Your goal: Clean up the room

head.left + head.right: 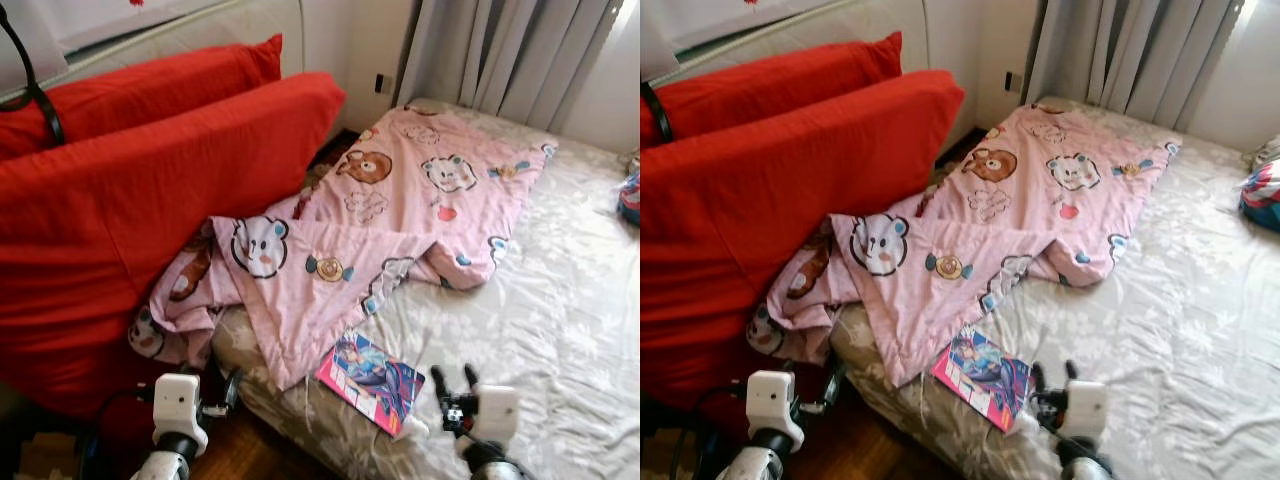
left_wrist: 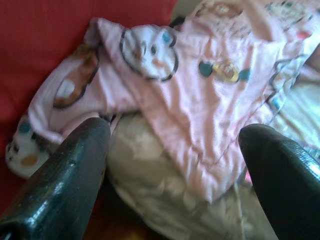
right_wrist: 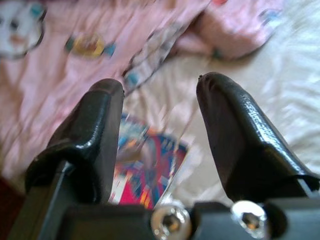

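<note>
Largest first: big red fabric cushions point(image 1: 130, 190) leaning along the left of the bed, likely light and squashy, awkward for narrow fingers unless pinched at a corner. Next, a pink cartoon-bear cotton blanket point(image 1: 400, 215) rumpled across the bed's pale floral-patterned sheet point(image 1: 560, 320), one end spilling over the near edge toward the cushions — soft, limp, sure to drape and drag; best gathered at a bunched fold or hemmed corner. Smaller still, a thin glossy magazine with a bright pink-and-blue cover point(image 1: 370, 382) lying flat at the mattress's near edge, just below the blanket's hem — light, slick, floppy; probably easiest nipped at the overhanging edge.

Right end effector point(image 1: 453, 381) just beside the magazine, fingers spread, holding nothing. Left end effector point(image 2: 175, 165) low by the bed's corner, likewise spread and empty.

From the head views, the whole layout; from the right wrist, the magazine framed between the fingers; from the left wrist, the blanket's hanging hem against the mattress side.
</note>
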{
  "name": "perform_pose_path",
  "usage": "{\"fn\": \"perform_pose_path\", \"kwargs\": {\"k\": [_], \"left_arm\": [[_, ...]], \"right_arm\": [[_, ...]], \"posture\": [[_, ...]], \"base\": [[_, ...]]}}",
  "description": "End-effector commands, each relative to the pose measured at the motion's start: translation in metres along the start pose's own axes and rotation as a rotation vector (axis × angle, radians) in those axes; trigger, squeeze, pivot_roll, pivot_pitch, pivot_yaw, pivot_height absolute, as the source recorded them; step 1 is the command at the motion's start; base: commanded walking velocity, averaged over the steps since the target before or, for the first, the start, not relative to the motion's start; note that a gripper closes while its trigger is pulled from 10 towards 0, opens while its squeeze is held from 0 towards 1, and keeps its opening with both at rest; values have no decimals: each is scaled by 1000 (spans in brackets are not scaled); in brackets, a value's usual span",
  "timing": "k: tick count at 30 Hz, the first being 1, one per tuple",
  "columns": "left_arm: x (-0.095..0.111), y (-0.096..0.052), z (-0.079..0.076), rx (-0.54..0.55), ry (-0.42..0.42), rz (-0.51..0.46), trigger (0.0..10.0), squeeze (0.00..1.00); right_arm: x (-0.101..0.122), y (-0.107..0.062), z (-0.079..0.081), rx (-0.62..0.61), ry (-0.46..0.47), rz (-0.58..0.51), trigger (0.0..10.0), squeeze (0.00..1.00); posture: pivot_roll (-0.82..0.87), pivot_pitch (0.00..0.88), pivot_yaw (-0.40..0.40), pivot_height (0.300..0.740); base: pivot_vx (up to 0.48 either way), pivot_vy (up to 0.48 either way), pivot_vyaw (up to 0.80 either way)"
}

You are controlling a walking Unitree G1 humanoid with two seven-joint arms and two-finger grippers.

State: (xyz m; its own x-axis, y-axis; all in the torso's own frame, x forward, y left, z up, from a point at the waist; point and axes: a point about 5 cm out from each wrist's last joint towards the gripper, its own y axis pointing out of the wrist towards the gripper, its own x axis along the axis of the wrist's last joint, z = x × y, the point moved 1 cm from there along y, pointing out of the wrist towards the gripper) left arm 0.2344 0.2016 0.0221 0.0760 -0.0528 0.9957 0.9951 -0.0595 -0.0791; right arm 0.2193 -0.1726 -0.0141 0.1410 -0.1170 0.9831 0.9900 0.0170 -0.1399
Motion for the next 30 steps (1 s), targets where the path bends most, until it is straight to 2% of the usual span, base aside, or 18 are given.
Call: {"fn": "perform_pose_path", "kwargs": {"k": [1,4,10,15,17,25,30], "left_arm": [[2,-1,-1,4,-25,4,10000,0],[3,1,-5,-6,-29,1,10000,0],[7,9,-11,-12,-48,7,10000,0],[7,9,-11,-21,-51,22,10000,0],[9,9,-10,-20,-54,20,10000,0],[12,10,-12,-22,-59,22,10000,0],[12,9,-12,-17,-62,27,10000,0]], "right_arm": [[13,4,-7,-42,-2,-49,10000,0],[13,5,-8,-66,-6,-44,10000,0],[3,3,-3,-88,-20,42,10000,0],[-7,-1,0,-58,-14,87,10000,0],[-5,-1,2,-49,-1,61,10000,0],[-3,4,3,-47,-13,73,10000,0],[-9,5,5,-27,-17,119,10000,0]], "posture": [[-84,91,-47,740],[-87,84,-48,740],[-98,78,-48,735],[-92,84,-48,680],[-89,95,-49,680],[-89,126,-51,680],[-86,136,-52,675]], "base": [[0,0,0],[0,0,0],[0,0,0],[0,0,0],[0,0,0],[0,0,0],[0,0,0]]}}
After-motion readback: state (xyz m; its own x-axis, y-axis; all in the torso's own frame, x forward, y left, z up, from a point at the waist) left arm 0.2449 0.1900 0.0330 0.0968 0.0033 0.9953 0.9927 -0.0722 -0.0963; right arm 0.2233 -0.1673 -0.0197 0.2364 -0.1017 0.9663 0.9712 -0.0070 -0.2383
